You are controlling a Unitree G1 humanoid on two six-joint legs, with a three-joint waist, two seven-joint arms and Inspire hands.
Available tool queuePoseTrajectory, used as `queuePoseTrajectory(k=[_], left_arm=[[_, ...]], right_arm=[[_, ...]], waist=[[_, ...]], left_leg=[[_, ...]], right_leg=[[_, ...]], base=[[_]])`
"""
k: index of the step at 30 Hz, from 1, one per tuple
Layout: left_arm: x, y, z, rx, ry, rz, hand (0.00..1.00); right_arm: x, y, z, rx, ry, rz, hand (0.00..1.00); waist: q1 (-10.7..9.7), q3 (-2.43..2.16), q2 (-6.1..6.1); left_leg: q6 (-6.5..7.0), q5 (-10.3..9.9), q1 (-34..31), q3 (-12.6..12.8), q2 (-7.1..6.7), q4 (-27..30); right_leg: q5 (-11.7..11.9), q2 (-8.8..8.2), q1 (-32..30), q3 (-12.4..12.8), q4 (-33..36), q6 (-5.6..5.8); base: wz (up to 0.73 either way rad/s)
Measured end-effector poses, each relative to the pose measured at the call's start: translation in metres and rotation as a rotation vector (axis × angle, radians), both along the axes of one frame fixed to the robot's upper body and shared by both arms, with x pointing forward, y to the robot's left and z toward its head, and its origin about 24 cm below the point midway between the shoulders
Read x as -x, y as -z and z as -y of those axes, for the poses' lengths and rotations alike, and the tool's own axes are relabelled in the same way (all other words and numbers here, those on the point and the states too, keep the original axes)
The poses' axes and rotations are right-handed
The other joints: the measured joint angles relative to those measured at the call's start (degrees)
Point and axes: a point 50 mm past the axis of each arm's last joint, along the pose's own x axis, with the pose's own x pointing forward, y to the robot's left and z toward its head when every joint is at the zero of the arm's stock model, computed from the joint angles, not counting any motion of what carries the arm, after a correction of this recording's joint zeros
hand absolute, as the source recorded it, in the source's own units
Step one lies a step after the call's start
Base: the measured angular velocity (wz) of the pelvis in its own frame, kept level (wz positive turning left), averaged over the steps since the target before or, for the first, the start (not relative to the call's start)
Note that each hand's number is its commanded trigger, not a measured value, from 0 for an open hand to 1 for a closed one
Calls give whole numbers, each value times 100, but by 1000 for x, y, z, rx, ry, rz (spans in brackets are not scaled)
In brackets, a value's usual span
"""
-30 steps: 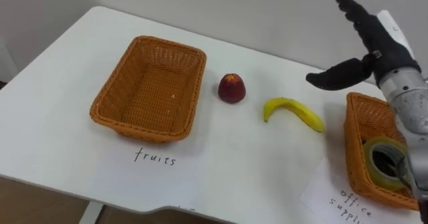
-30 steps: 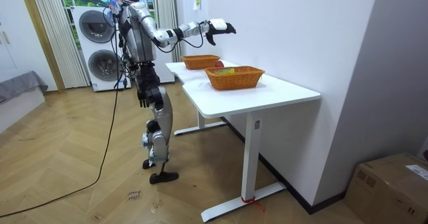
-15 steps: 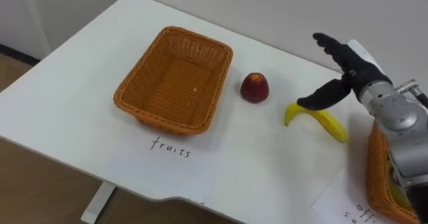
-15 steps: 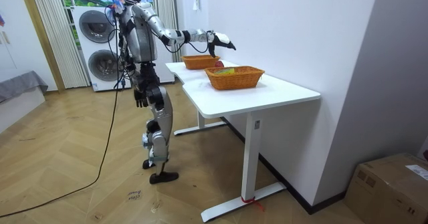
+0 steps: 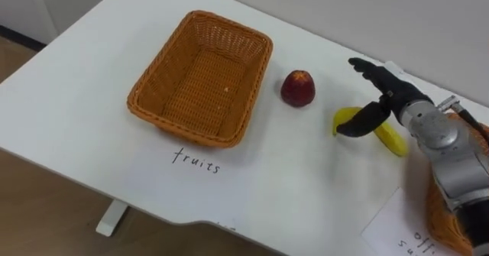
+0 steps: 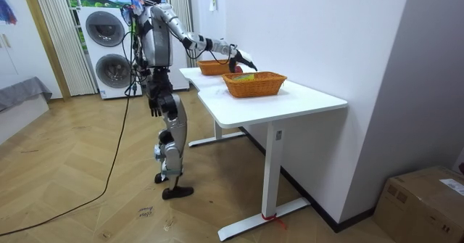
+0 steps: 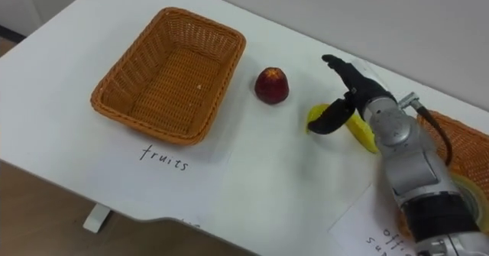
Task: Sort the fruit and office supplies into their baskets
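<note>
A yellow banana (image 5: 393,138) lies on the white table (image 5: 306,179), right of a red apple (image 5: 298,88). My right hand (image 5: 396,99) is open low over the banana's middle, its thumb (image 5: 357,125) down beside the left end and its straight fingers (image 5: 368,69) pointing left. Whether it touches the banana I cannot tell. At the left, the empty wicker fruit basket (image 5: 199,76) has a handwritten label before it. At the right edge, the office-supplies basket (image 7: 467,145) holds a tape roll (image 7: 472,189). In the room view my left hand (image 6: 154,106) hangs by the hip.
A paper label (image 5: 397,229) lies in front of the office-supplies basket. The table's near edge (image 5: 114,196) runs along the bottom, a wall behind its far edge. In the room view I stand at the table's long side, with washing machines (image 6: 109,51) behind me.
My right hand came down and left from above the office-supplies basket to just over the banana. The head camera shifted as well, so the whole scene slid.
</note>
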Motion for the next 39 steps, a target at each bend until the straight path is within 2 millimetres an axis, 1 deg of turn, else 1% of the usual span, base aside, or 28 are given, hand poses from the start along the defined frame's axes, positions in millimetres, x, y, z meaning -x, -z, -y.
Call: queuePoseTrajectory(k=[2, 9, 13, 18, 23, 27, 30, 35, 36, 37, 39], left_arm=[[0, 0, 0, -1, 7, -4, 0], [1, 0, -3, -6, 7, -9, 0], [0, -2, -8, -22, 12, -4, 0], [-6, -2, -8, -23, 15, 9, 0], [-9, -3, -8, -20, 19, 31, 0], [-9, -3, -8, -16, 6, 37, 0], [-12, -4, -9, -18, 6, 44, 0], [-20, -5, -9, -15, 3, 61, 0], [-22, -5, -9, -11, -4, 69, 0], [-23, -4, -8, -8, -9, 72, 0], [-24, -4, -8, -6, -12, 64, 0]], right_arm=[[0, 1, 2, 23, -1, -6, 0], [-2, -5, 3, 192, -43, 2, 0], [-3, -5, 3, 231, -54, 3, 0], [-5, -3, 1, 294, -78, -15, 0], [-6, -5, 0, 297, -86, -6, 0], [-10, -13, 2, 310, -83, 11, 0], [-10, -17, 7, 344, -77, 15, 0], [-9, -17, 9, 395, -79, 11, 0], [-9, -15, 8, 400, -83, 6, 0], [-9, -14, 8, 408, -88, -1, 0], [-8, -11, 8, 422, -94, -18, 0]], waist=[[2, 1, -4], [7, 0, -15], [12, 4, -11], [13, -1, -17], [17, -15, -37], [2, -19, -44], [-7, -21, -46], [8, -12, -35], [8, -8, -31], [19, 7, -11], [39, 7, -11]], left_leg=[[0, 0, -6, 4, 1, 6], [0, 0, -32, 47, 9, 14], [1, 0, -33, 32, 9, 16], [1, -1, -66, 36, 9, 23], [0, 0, -72, 51, 9, 29], [0, 0, -89, 43, 9, 28], [0, 0, -94, 14, 9, 31], [0, 0, -101, 15, 9, 74], [0, 0, -101, 16, 8, 72], [0, -1, -102, 18, 8, 48], [0, -1, -100, 25, 8, 43]], right_leg=[[0, 2, -16, 20, -1, 0], [0, 9, -63, 81, 0, -1], [6, 8, -64, 85, 4, -10], [14, 2, -76, 34, 10, -21], [16, 1, -77, 22, 8, -22], [16, -3, -89, -11, 6, -22], [16, -2, -86, -43, 6, -22], [16, -3, -86, -43, 7, -21], [16, -3, -86, -42, 8, -21], [16, -3, -86, -40, 11, -21], [16, -2, -86, -37, 11, -22]], base=[[0], [-2], [0], [0], [0], [0], [3], [0], [0], [0], [0]])
